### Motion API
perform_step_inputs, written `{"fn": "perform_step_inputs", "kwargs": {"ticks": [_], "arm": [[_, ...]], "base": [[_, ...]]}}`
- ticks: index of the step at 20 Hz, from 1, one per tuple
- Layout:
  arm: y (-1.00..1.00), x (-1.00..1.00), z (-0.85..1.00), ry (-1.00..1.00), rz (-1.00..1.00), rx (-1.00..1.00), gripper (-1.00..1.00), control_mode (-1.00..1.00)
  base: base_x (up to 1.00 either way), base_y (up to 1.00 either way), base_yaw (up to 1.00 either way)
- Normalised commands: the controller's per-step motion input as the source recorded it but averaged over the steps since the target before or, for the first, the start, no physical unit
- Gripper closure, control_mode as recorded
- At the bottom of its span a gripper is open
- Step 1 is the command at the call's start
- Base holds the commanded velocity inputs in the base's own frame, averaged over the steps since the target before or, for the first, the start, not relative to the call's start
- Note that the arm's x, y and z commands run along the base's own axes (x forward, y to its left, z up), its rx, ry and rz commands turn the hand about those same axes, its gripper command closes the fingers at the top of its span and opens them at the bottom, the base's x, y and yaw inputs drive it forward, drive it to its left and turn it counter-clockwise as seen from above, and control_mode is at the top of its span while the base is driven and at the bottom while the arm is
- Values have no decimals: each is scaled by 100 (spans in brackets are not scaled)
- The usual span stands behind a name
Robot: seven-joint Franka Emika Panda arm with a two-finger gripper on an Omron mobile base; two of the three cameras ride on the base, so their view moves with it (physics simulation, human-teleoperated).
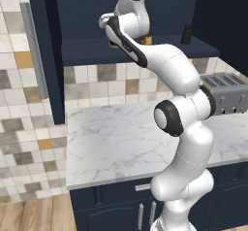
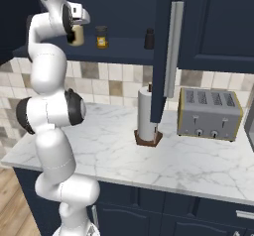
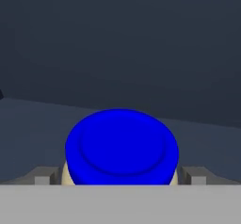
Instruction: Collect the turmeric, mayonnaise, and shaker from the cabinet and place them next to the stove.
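Gripper (image 3: pixel 121 178): we see its jaws spread wide, one either side of the mayonnaise (image 3: pixel 121 145), seemingly not yet pinching it.
Mayonnaise: standing on the cabinet (image 2: pixel 124 49) shelf.
Turmeric (image 2: pixel 101 36): just beside it.
Shaker (image 2: pixel 149 38): farther right.

The stubby mayonnaise jar (image 3: pixel 121 145) has a bright blue lid and a sliver of cream-coloured contents beneath it, set between the pale grey fingers (image 3: pixel 42 177). Just beside the fingers, the small glass turmeric jar (image 2: pixel 101 37) shows orange-yellow under a dark lid; farther along the shelf from them the slim shaker (image 2: pixel 149 38) is all black. The wall cabinet (image 2: pixel 213 27) is dark navy with a silver bar handle (image 2: pixel 173 46). Below the fingers, the stone counter (image 1: pixel 121 138) is white marble with grey veining. The boxy toaster (image 2: pixel 210 113) is silver-grey with a yellowish edge. The tiled wall (image 1: pixel 19 104) mixes white, grey, tan and ochre squares.
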Motion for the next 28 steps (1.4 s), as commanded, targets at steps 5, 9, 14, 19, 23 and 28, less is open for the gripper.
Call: {"fn": "perform_step_inputs", "kwargs": {"ticks": [5,9,14,19,23,28], "arm": [[0,0,0,7,0,0,100,-100],[0,0,-3,5,0,-1,100,-100],[0,-8,0,0,0,0,100,-100],[0,-32,0,-7,0,2,100,-100],[0,-44,0,-9,0,2,100,-100],[0,-39,0,-7,0,0,100,-100]], "base": [[0,0,0],[0,0,0],[0,0,0],[0,0,0],[0,0,0],[0,0,0]]}}
